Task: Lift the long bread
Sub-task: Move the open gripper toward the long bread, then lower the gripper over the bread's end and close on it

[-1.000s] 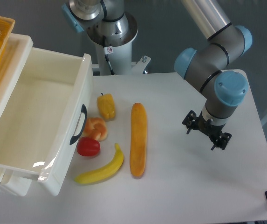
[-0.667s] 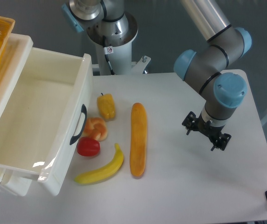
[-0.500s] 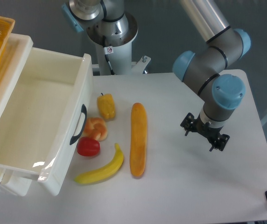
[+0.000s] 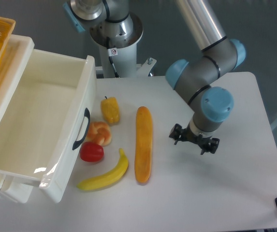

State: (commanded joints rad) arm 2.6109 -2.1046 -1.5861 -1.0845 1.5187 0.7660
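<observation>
1. The gripper (image 4: 194, 140) hangs just above the bench (image 4: 225, 193), pointing down. Its fingers (image 4: 176, 132) are small and dark here. They look spread wide apart, and they hold nothing.

2. The long bread (image 4: 143, 144) lies flat on the bench, off to the left of the fingers as the picture shows it. A strip of bare bench sits between them. They are near each other but not touching.

3. The bread's long way runs from the far side of the bench toward the near side, nearly straight. The fingers are about level with its middle. So the next move looks like a short slide sideways over to the bread, then down.

4. The two fingers look lined up along a left-to-right line, so they may already sit across the bread's thin way. This is hard to be sure of.

5. The side of the bread facing the fingers is open. On its other side a banana (image 4: 105, 176) lies close to the near end, and a yellow pepper (image 4: 110, 110) sits by the far end. A finger going down on that side has less room near the banana.

6. Farther left are a bun (image 4: 100, 133), a red tomato (image 4: 91, 152) and the open white drawer (image 4: 36, 125).
</observation>
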